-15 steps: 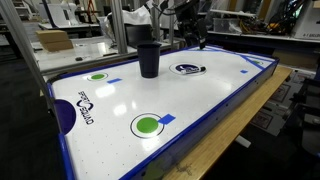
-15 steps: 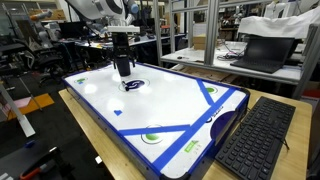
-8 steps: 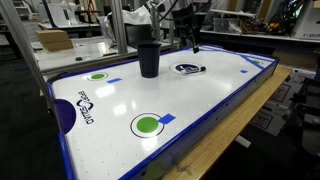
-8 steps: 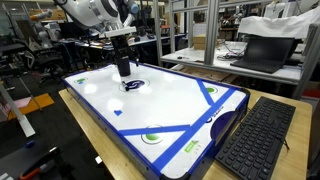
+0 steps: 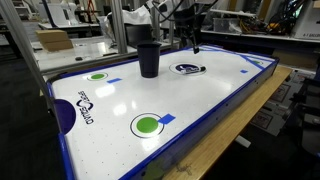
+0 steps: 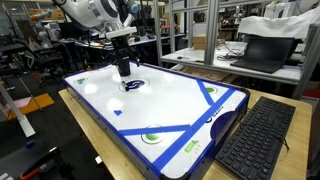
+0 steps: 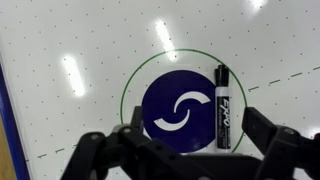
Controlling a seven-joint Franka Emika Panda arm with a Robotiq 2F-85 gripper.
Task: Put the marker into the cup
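Observation:
The marker [image 7: 221,107], a whitish Expo pen with one black end, lies flat on the white air-hockey table, along the edge of the dark-blue printed circle [image 7: 182,112]. It shows faintly in an exterior view [image 5: 196,69]. My gripper [image 7: 190,150] hangs above it, open and empty, fingers spread to either side; it also shows in both exterior views [image 5: 190,40] [image 6: 122,62]. The black cup [image 5: 149,58] stands upright on the table beside the blue circle, apart from the gripper.
The air-hockey table [image 5: 200,105] has raised blue rails [image 5: 230,110] and green printed circles [image 5: 147,125]. A keyboard [image 6: 258,140] and a laptop [image 6: 260,50] sit beside the table. Shelving and lab clutter stand behind.
My gripper has shifted sideways and turned slightly above the blue circle since a second ago. The marker and cup have not moved.

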